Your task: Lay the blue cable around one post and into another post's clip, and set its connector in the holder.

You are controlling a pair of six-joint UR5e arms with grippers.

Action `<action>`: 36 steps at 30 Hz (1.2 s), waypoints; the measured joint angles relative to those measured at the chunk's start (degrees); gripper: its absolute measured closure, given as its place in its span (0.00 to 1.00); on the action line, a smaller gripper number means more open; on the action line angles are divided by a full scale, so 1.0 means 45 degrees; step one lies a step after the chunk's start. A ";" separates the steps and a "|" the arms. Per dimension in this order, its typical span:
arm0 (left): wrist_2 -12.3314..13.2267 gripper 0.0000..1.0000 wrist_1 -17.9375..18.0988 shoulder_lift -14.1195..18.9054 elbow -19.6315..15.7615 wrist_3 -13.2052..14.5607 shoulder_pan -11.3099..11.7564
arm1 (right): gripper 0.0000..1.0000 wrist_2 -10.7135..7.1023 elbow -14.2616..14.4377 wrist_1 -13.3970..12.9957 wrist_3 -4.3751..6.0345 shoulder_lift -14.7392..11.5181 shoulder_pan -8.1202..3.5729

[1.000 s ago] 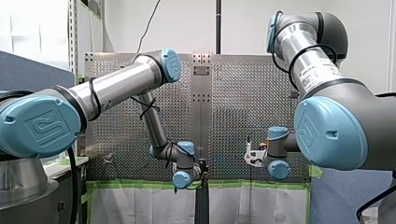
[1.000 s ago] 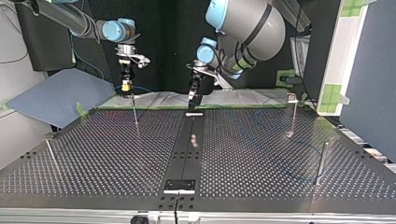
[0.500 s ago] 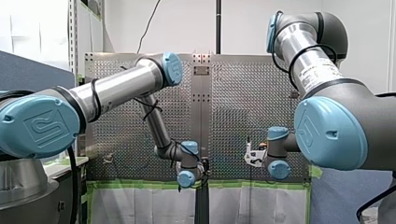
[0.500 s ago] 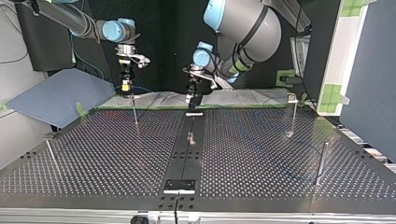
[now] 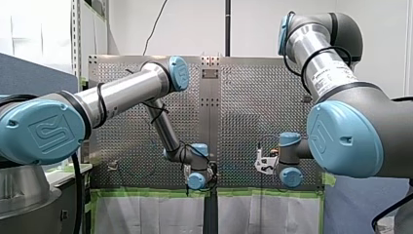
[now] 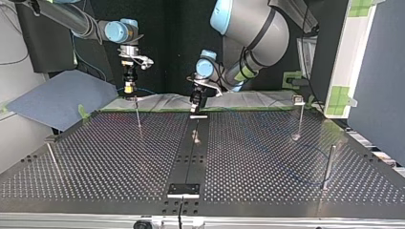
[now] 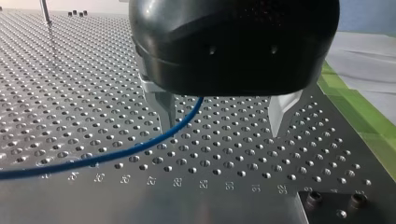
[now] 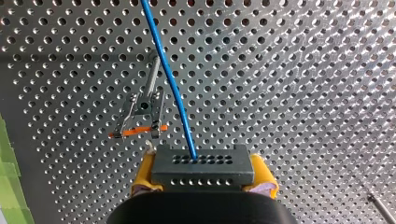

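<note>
Left gripper [image 7: 222,133] slid toward top view's centre, fingers spread beside thin blue cable [image 7: 116,155], probably grabbing next; right gripper [image 8: 201,176] pinches dark perforated connector block [image 8: 201,163].

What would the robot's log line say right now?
left gripper: fingers apart, blue cable beside one, not gripped | right gripper: shut on connector, cable leads out | clip post: cable passes beside it
</note>
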 joint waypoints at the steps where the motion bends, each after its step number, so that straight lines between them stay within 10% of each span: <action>1: -0.0002 0.00 -0.0031 0.0000 0.0004 0.0000 0.0009 | 0.95 -0.0001 0.0002 0.0001 0.0000 0.0001 0.0000; 9: -0.0003 0.05 -0.0174 0.0001 0.0009 0.0009 0.0044 | 0.95 0.0030 0.0000 0.0034 -0.0036 0.0004 -0.0036; 11: -0.0005 0.34 -0.0251 0.0008 0.0010 0.0026 0.0060 | 0.95 0.0036 0.0002 0.0054 -0.0059 0.0002 -0.0048; 19: 0.0150 0.81 -0.0412 0.0017 0.0010 0.0111 0.0096 | 0.95 0.0041 0.0001 0.0107 -0.0125 -0.0001 -0.0059; 36: 0.0539 0.86 -0.0419 0.0012 0.0010 0.0118 0.0106 | 0.95 0.0042 0.0001 0.0139 -0.0175 0.0000 -0.0058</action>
